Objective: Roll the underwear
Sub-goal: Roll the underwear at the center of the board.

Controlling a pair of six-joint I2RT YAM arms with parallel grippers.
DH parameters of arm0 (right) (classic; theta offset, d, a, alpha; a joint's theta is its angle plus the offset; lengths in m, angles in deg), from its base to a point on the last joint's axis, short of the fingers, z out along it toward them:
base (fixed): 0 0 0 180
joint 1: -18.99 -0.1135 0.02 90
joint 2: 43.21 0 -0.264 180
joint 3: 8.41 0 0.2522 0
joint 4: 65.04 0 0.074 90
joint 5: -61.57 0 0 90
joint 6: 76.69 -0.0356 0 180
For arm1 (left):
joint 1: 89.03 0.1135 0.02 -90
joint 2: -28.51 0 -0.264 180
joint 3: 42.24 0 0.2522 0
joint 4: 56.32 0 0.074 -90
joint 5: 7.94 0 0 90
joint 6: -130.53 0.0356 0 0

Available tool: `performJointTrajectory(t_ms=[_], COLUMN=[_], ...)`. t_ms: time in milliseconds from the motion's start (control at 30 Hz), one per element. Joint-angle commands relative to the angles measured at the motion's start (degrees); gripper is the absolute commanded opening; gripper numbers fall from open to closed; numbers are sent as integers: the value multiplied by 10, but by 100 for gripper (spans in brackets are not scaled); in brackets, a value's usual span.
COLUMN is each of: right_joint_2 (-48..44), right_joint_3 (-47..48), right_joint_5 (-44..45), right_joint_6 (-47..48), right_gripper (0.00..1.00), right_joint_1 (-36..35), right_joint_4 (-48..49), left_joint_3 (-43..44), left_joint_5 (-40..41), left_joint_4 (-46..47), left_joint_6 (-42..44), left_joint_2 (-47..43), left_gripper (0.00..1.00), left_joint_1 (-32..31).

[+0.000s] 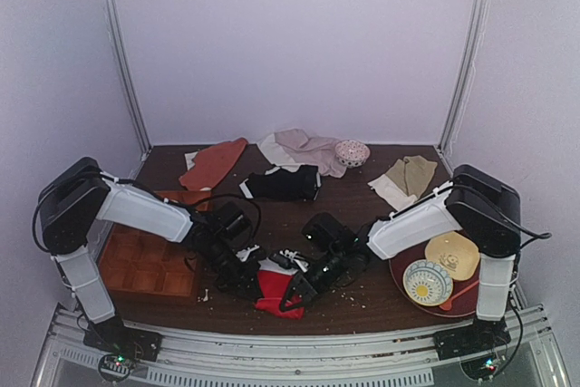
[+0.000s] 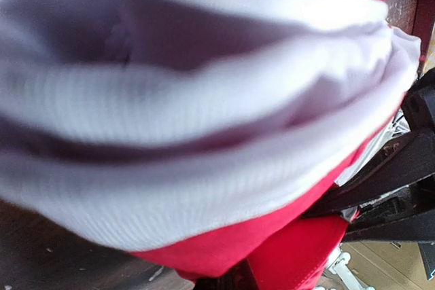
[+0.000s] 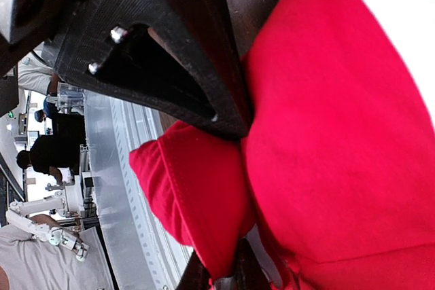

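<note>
The red underwear [image 1: 271, 286] lies bunched near the table's front edge, between both grippers. My left gripper [image 1: 247, 278] is at its left side. In the left wrist view the white waistband folds [image 2: 204, 100] fill the frame with red fabric beneath, and my own fingers are almost wholly hidden by cloth. My right gripper [image 1: 294, 290] is at its right side. In the right wrist view it [image 3: 228, 198] is closed on a thick red fold [image 3: 197, 195] of the underwear [image 3: 340, 134], both black fingertips at the bottom edge.
Black briefs [image 1: 283, 183] and a beige garment [image 1: 408, 177] lie further back, with an orange-red cloth [image 1: 213, 163], a pale cloth [image 1: 304, 149] and a patterned bowl [image 1: 352, 152]. A brown compartment tray [image 1: 145, 265] is left. A dark plate [image 1: 403, 271] with bowls is right.
</note>
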State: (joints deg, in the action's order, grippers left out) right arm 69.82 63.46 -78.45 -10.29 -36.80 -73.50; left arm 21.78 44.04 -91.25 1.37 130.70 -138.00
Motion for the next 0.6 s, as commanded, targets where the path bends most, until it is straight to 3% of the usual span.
performJointTrajectory(t_ms=[0,567], right_joint_2=[37,79], right_joint_3=[-37,-21], right_joint_5=[71,14], right_joint_6=[-26,-63], right_gripper=[0,0], right_joint_1=[18,41], right_joint_4=[-76,-96], left_joint_3=[-4,-4], left_joint_5=[38,41], left_joint_4=[-37,-29], left_joint_6=[-8,-18], left_joint_2=[10,7], left_gripper=[0,0], left_joint_1=[-4,-2])
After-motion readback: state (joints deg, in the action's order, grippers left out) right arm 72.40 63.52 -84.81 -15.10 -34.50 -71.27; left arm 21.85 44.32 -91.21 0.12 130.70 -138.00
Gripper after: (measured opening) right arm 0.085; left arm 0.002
